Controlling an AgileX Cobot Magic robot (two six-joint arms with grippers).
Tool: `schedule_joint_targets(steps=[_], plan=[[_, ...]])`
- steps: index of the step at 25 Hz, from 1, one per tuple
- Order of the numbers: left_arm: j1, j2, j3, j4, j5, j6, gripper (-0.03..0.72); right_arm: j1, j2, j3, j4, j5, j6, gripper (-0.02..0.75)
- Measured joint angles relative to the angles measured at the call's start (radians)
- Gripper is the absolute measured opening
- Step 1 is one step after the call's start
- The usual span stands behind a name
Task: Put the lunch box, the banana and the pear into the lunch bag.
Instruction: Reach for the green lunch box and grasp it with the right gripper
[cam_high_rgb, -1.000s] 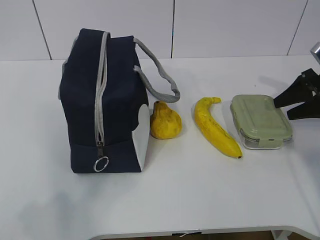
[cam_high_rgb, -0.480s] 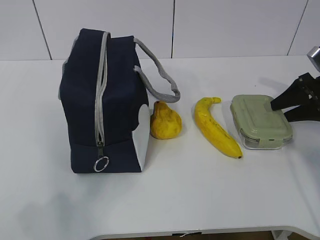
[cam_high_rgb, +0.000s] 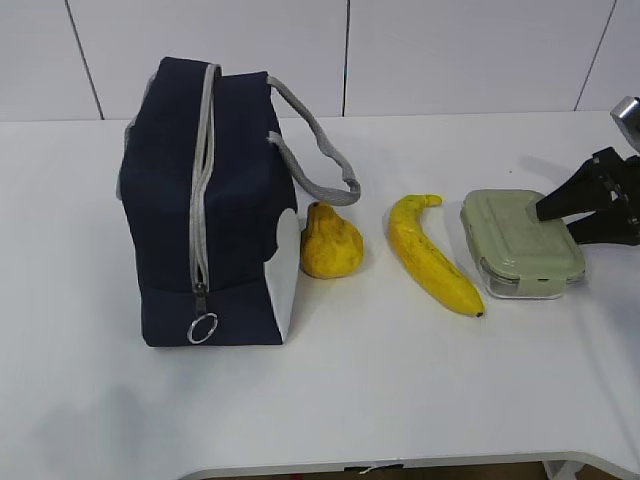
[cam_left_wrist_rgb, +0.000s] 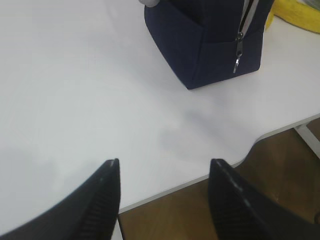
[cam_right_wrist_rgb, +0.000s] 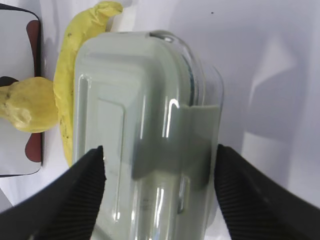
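White surface (cam_high_rgb: 400, 400), seen at a slant from the front. Four items in a row, left to right.

Lunch bag (cam_high_rgb: 205, 200): navy fabric, standing on end at the left of the surface. Grey zipper (cam_high_rgb: 203, 180) runs down the face toward the camera, closed along the length that shows, ring pull (cam_high_rgb: 203, 328) hanging at the bottom. Grey handles (cam_high_rgb: 315, 150) droop off its right side. White corner panel low on the right.

Pear (cam_high_rgb: 330, 241): yellow, blotched, just beside the bag's white panel; contact cannot be judged.

Banana (cam_high_rgb: 432, 255): lying flat between pear and lunch box, stem pointing away from the camera, apart from both neighbours.

Lunch box (cam_high_rgb: 520, 243): clear base, pale green lid on, flat on the surface at the right.

Right claw (cam_high_rgb: 568, 215): black, coming in from the right edge, over the box's right end. Right wrist view shows its two fingers (cam_right_wrist_rgb: 75, 195) spread wide, one over the lid, the other just off the box's right side. No squeeze visible; whether the fingers touch the box cannot be told. Pear (cam_right_wrist_rgb: 25, 105) and banana (cam_right_wrist_rgb: 70, 75) lie beyond the box in that view.

Left claw (cam_left_wrist_rgb: 165, 200): spread, holding nothing, above the surface's front edge, well apart from the bag (cam_left_wrist_rgb: 210, 40). Wooden floor (cam_left_wrist_rgb: 225, 210) visible below.
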Motion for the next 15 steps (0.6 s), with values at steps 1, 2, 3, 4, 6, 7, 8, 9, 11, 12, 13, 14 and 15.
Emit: schedule_joint_targets(steps=[1, 2, 3, 4, 6, 7, 8, 9, 11, 12, 13, 14, 15], plan=[[0.0, 0.0, 0.0, 0.0, 0.0, 0.0, 0.403, 0.0, 0.004, 0.0, 0.002, 0.0, 0.0, 0.552], [0.0, 0.0, 0.0, 0.0, 0.0, 0.0, 0.403, 0.002, 0.006, 0.0, 0.005, -0.001, 0.0, 0.552], [0.0, 0.0, 0.0, 0.0, 0.0, 0.0, 0.403, 0.004, 0.006, 0.0, 0.008, -0.001, 0.0, 0.552], [0.0, 0.0, 0.0, 0.0, 0.0, 0.0, 0.403, 0.004, 0.008, 0.0, 0.01, -0.001, 0.0, 0.552], [0.0, 0.0, 0.0, 0.0, 0.0, 0.0, 0.403, 0.004, 0.007, 0.0, 0.01, -0.001, 0.0, 0.552], [0.0, 0.0, 0.0, 0.0, 0.0, 0.0, 0.403, 0.004, 0.008, 0.0, 0.012, -0.001, -0.002, 0.552], [0.0, 0.0, 0.0, 0.0, 0.0, 0.0, 0.403, 0.004, 0.01, 0.0, 0.012, -0.001, -0.002, 0.552], [0.0, 0.0, 0.0, 0.0, 0.0, 0.0, 0.403, 0.004, 0.01, 0.0, 0.012, -0.001, -0.002, 0.552], [0.0, 0.0, 0.0, 0.0, 0.0, 0.0, 0.403, 0.004, 0.012, 0.0, 0.012, -0.001, -0.002, 0.552], [0.0, 0.0, 0.0, 0.0, 0.0, 0.0, 0.403, 0.004, 0.012, 0.0, 0.01, -0.002, -0.004, 0.552], [0.0, 0.0, 0.0, 0.0, 0.0, 0.0, 0.403, 0.004, 0.014, 0.0, 0.008, -0.002, -0.004, 0.552], [0.0, 0.0, 0.0, 0.0, 0.0, 0.0, 0.403, 0.004, 0.016, 0.0, 0.008, -0.002, -0.005, 0.552], [0.0, 0.0, 0.0, 0.0, 0.0, 0.0, 0.403, 0.006, 0.022, 0.0, 0.008, -0.002, -0.005, 0.552]])
